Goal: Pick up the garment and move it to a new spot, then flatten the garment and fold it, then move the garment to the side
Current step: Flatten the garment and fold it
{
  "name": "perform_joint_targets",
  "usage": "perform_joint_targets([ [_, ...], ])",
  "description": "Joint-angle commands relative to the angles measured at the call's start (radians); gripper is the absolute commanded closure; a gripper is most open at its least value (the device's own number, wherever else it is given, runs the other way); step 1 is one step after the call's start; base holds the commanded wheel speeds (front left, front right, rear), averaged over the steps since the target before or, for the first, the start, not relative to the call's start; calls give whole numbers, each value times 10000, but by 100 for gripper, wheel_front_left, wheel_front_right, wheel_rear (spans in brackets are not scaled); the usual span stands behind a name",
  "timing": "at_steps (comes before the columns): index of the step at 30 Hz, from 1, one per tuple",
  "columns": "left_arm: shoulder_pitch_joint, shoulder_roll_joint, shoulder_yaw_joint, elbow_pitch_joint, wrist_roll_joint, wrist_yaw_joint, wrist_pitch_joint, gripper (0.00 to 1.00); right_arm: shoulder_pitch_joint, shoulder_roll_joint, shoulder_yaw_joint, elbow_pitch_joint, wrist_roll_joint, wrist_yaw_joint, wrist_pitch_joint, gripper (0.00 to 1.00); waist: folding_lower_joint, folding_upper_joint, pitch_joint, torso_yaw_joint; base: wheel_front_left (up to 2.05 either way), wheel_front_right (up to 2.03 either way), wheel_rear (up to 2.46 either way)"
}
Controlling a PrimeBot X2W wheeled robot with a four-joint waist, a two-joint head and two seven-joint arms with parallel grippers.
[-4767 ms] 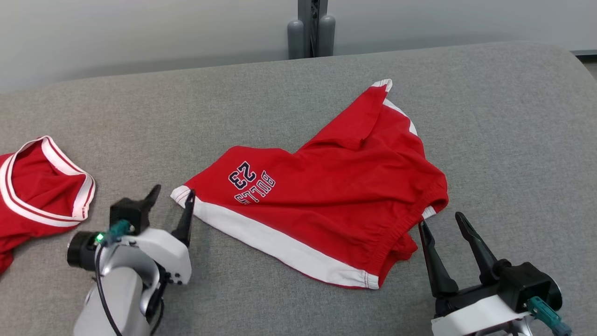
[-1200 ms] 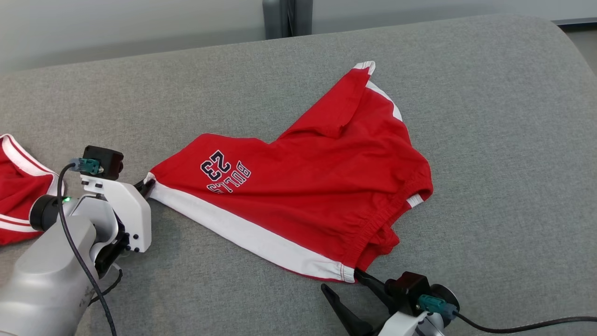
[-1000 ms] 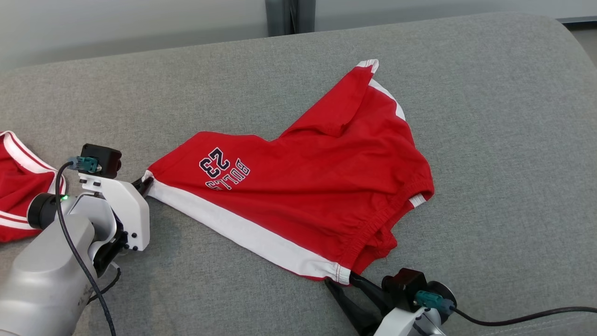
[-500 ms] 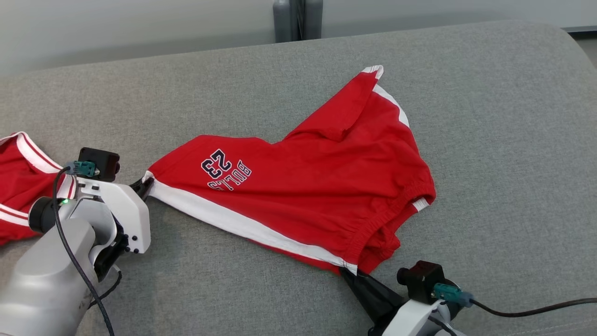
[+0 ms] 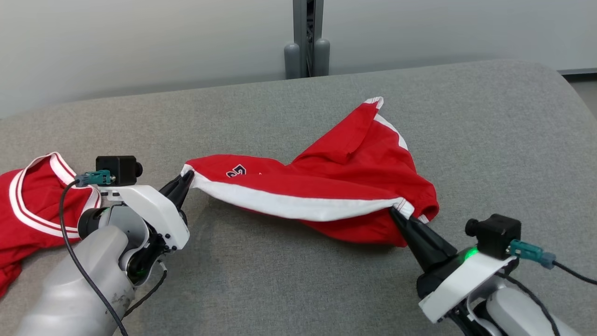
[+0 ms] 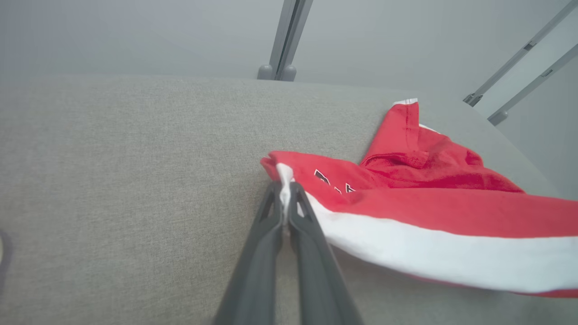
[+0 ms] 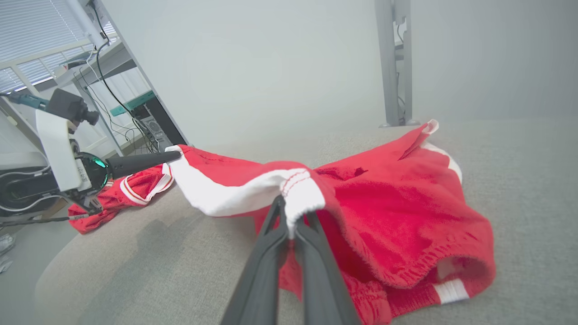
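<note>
while end effectors (image 5: 188,175) (image 5: 395,213) pinch garment (image 5: 354,163), hem (image 5: 298,208) lifted

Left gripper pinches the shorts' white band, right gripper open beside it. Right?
No. The right gripper is shut on the band too, at its other end; the right wrist view shows it. The left gripper does pinch the shorts.

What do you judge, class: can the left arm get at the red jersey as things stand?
Probably yes for reach: the red jersey lies beside that arm, nothing between. But the left gripper is shut on the red shorts' corner, so it cannot take it.
</note>
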Motion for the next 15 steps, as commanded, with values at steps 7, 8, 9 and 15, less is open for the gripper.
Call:
perform_joint_targets([
  [7, 152, -282, 820, -476, -960, 89, -300, 100, -508, -483, -996, -412, 197, 3, 599, 100, 0, 0, -779, 154, 0, 0, 0],
  [8, 185, -362, 962, -586, -1126, 107, -311, 100, -604, -482, -1117, -405, 268, 3, 700, 100, 0, 0, -870, 153, 0, 0, 0],
  [9, 210, -437, 1125, -686, -1334, 127, -338, 100, -731, -519, -1199, -361, 241, 3, 796, 100, 0, 0, -956, 149, 0, 0, 0],
  [15, -181, -635, 1979, -1419, -2270, 465, -282, 100, -1857, -428, -1589, -32, 351, 3, 1381, 100, 0, 0, -1252, 109, 0, 0, 0],
])
